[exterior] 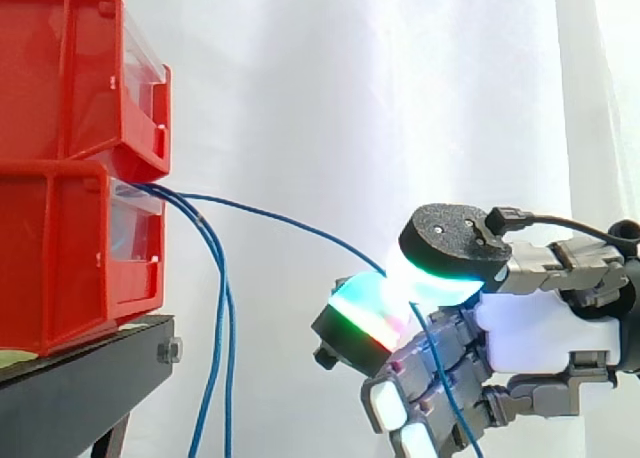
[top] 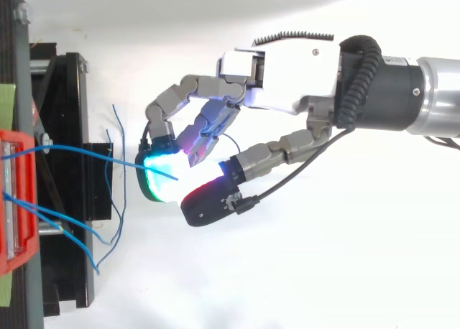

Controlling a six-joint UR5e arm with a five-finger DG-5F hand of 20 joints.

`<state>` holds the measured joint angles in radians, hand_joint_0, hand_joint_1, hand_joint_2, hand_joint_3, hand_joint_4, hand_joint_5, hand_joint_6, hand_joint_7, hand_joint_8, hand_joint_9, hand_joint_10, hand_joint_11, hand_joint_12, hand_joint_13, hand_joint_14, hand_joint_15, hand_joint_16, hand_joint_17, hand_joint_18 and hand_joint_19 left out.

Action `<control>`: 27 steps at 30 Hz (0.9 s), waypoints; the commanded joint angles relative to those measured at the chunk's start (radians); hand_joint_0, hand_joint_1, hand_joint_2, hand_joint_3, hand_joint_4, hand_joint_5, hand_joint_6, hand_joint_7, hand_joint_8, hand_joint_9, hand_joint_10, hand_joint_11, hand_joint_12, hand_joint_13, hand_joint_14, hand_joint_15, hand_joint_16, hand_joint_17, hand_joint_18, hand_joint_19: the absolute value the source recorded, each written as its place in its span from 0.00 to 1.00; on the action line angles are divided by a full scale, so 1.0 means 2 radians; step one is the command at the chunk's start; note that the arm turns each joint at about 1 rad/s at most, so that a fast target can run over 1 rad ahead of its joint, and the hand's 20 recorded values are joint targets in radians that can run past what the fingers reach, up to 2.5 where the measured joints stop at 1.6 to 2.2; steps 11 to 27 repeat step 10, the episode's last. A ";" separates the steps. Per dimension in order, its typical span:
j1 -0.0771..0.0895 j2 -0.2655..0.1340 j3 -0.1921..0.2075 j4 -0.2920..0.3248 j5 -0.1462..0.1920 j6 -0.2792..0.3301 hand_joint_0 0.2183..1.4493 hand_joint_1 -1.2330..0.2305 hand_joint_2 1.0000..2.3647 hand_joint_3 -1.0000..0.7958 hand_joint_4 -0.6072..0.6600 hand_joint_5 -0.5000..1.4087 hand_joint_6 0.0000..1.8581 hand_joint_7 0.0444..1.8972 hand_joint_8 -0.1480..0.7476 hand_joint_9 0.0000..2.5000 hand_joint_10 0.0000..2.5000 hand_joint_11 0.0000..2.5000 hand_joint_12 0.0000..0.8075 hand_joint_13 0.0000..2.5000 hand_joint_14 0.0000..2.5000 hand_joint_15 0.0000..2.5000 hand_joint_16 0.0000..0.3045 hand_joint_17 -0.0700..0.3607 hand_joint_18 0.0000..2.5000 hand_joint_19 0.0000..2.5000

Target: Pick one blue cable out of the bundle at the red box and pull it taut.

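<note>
Two red bins (exterior: 75, 168) are stacked on a black stand at the left. Several thin blue cables (exterior: 215, 308) come out from between them and hang down beside the stand. One blue cable (exterior: 290, 221) runs out to the right in a shallow arc, from the red box (top: 16, 200) to my hand (top: 280, 85). My hand (exterior: 545, 333) is shut on this cable, pinching it between a glowing fingertip (top: 159, 178) and the thumb pad (exterior: 440, 278). The cable's free end trails down past the fingers (exterior: 450, 398).
A white curtain hangs behind everything. The black stand (exterior: 80, 388) carries the bins, with a bolt at its corner. Loose blue cable ends (top: 108, 228) lie over the stand's frame near the box. Open room lies to the right of the stand.
</note>
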<state>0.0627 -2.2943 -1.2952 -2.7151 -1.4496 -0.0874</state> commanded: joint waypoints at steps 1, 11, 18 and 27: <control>0.000 0.000 0.000 0.000 0.000 0.000 0.21 0.25 0.56 0.51 0.19 0.24 0.49 0.60 0.55 0.38 0.00 0.25 0.56 0.38 0.00 0.18 0.20 0.48 0.32 0.13; 0.000 0.000 0.000 0.000 0.000 0.000 0.21 0.25 0.55 0.51 0.19 0.24 0.49 0.59 0.57 0.42 0.00 0.28 0.56 0.38 0.00 0.19 0.20 0.49 0.32 0.13; 0.000 0.000 0.000 0.000 0.000 0.000 0.21 0.25 0.55 0.51 0.19 0.24 0.49 0.59 0.57 0.42 0.00 0.28 0.56 0.38 0.00 0.19 0.20 0.49 0.32 0.13; 0.000 0.000 0.000 0.000 0.000 0.000 0.21 0.25 0.55 0.51 0.19 0.24 0.49 0.59 0.57 0.42 0.00 0.28 0.56 0.38 0.00 0.19 0.20 0.49 0.32 0.13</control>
